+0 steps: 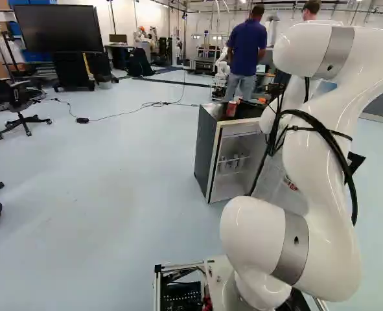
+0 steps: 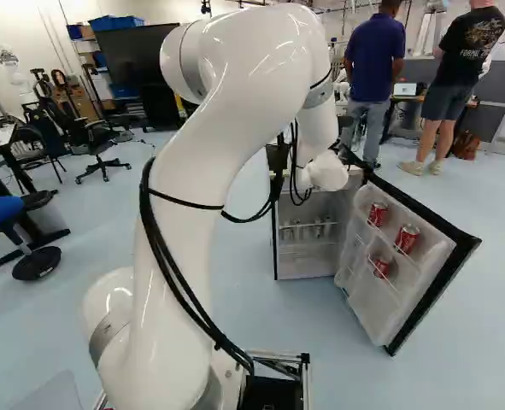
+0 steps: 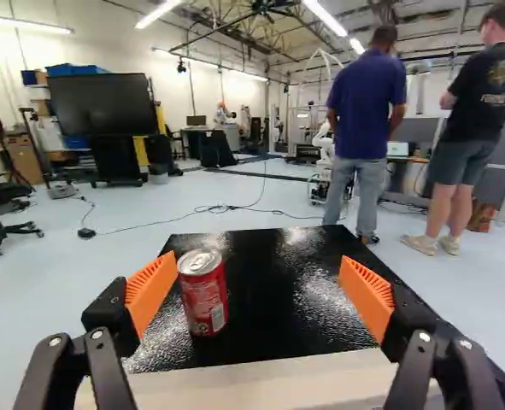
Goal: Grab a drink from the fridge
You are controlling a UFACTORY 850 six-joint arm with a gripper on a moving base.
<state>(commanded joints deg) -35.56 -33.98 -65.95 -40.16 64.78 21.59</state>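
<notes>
The can stands upright on the fridge, ahead and left of the spread tool's middle.

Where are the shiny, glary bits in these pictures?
Wrist view: ceiling lights glow brightly, white glare speckles the fridge's black top beside the red can; left base view: the floor shines softly; right base view: a pale gleam on the white arm.
</notes>
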